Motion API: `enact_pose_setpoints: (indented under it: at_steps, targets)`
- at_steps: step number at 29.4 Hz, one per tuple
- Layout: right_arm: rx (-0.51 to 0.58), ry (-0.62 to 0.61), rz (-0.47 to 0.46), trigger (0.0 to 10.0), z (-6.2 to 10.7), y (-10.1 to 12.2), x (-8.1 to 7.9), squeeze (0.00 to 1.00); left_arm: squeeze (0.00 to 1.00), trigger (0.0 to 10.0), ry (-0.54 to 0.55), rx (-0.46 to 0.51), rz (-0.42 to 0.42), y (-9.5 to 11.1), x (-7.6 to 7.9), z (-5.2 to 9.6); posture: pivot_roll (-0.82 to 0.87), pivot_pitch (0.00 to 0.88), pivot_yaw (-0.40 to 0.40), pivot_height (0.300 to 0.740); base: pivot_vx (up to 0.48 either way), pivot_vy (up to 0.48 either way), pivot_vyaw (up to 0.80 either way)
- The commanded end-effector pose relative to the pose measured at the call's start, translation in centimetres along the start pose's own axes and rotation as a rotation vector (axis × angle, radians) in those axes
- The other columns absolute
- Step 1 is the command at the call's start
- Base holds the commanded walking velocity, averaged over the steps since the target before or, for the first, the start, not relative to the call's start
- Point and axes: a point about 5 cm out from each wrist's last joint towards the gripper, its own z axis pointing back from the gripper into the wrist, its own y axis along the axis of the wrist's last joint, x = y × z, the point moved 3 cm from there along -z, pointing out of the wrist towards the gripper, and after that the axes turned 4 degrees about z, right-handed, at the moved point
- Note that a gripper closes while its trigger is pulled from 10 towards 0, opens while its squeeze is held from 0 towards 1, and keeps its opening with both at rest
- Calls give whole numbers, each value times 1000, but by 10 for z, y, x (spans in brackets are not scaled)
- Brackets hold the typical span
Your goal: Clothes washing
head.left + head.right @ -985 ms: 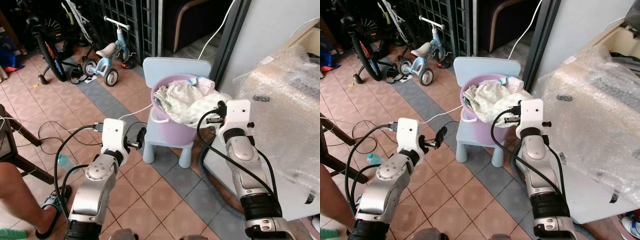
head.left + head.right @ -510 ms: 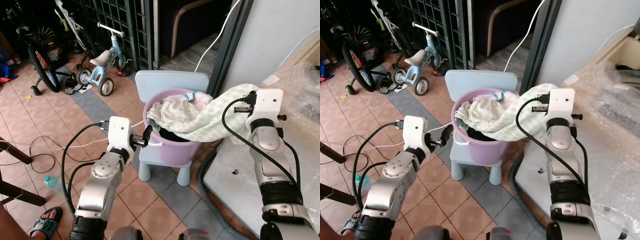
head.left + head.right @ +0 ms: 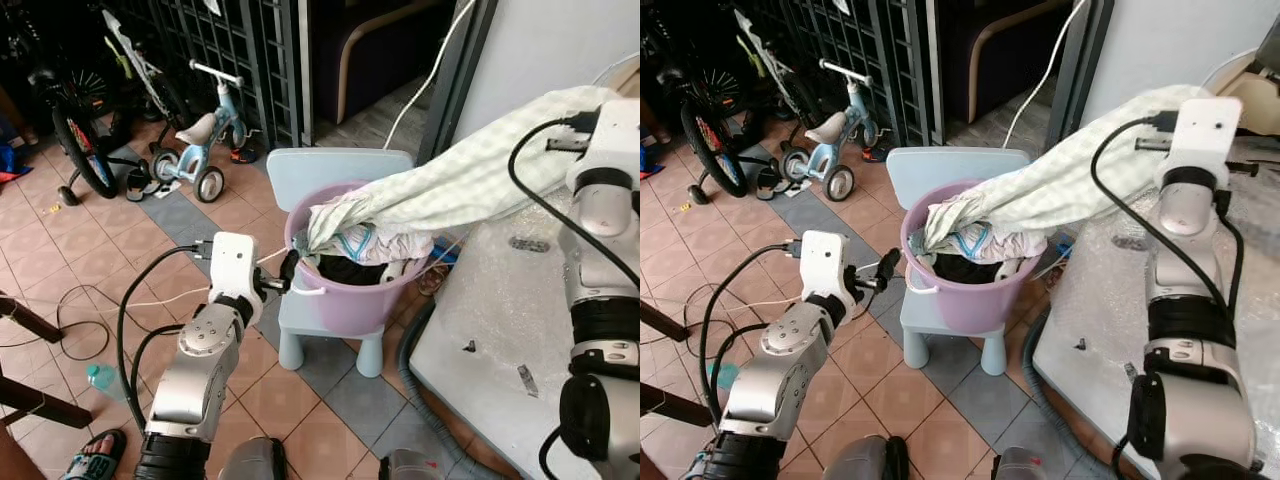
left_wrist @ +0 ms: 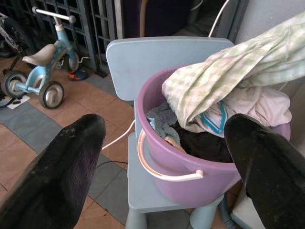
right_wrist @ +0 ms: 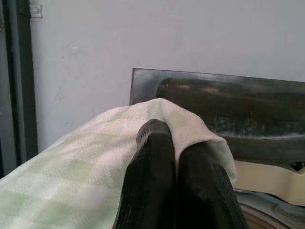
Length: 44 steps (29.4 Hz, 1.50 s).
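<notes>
A purple bucket (image 3: 350, 300) full of clothes stands on a light blue child's chair (image 3: 335, 165). A green-and-white checked cloth (image 3: 470, 185) stretches from the bucket up to the right. My right gripper (image 5: 175, 148) is raised high at the right, shut on the cloth's end, close to the dark panel of the washing machine (image 5: 214, 100). My left gripper (image 3: 288, 270) is open just beside the bucket's left rim, holding nothing. Pink, blue and dark garments (image 4: 248, 107) lie in the bucket under the cloth.
The white, bubble-wrapped machine top (image 3: 500, 330) fills the right side, with a grey hose (image 3: 415, 350) at its foot. A tricycle (image 3: 205, 130) and a bicycle (image 3: 75, 130) stand at the back left. Cables (image 3: 80, 300), a bottle (image 3: 105, 380) and a sandalled foot (image 3: 95, 450) are on the tiled floor.
My right gripper has risen up and to the right, pulling the checked cloth out of the bucket into a long stretch. The left gripper has come nearer the bucket's rim.
</notes>
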Motion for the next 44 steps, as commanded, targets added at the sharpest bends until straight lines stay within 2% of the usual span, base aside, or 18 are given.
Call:
enact_pose_setpoints:
  at_steps: [1,5,8,14,17,27,36,39,44]
  targets:
    - [-15,-71,-7,10000,-6,-2,18,0,0,10000,-1,15,-3,4,-1,-1,-61,47,45,740,0,0,0]
    - [-13,-106,1,10000,-11,-1,31,0,0,10000,0,25,3,5,-4,3,-62,52,43,740,0,0,0]
    - [-25,-109,-2,10000,-10,-5,32,0,0,10000,1,24,15,4,-5,4,-61,54,45,740,239,0,0]
    - [-78,-65,20,10000,4,-33,21,0,0,10000,-8,21,9,5,-6,3,-66,56,58,740,472,0,0]
    - [-87,-52,21,10000,7,-37,18,0,0,10000,-4,16,8,5,-7,1,-68,57,59,740,480,0,0]
    - [-87,-53,18,10000,4,-34,19,0,0,10000,-8,3,13,0,-5,4,-65,57,53,740,315,0,0]
    - [-109,-34,27,10000,10,-43,12,0,0,10000,12,-25,7,-4,-6,2,-66,58,53,740,206,0,-753]
    - [-115,14,23,10000,16,-48,3,0,0,10000,16,-32,0,-5,-5,1,-58,58,37,740,0,0,-800]
    - [-60,241,49,10000,42,-47,-39,0,0,10000,21,-32,-10,-1,-10,1,-43,65,17,740,0,0,-800]
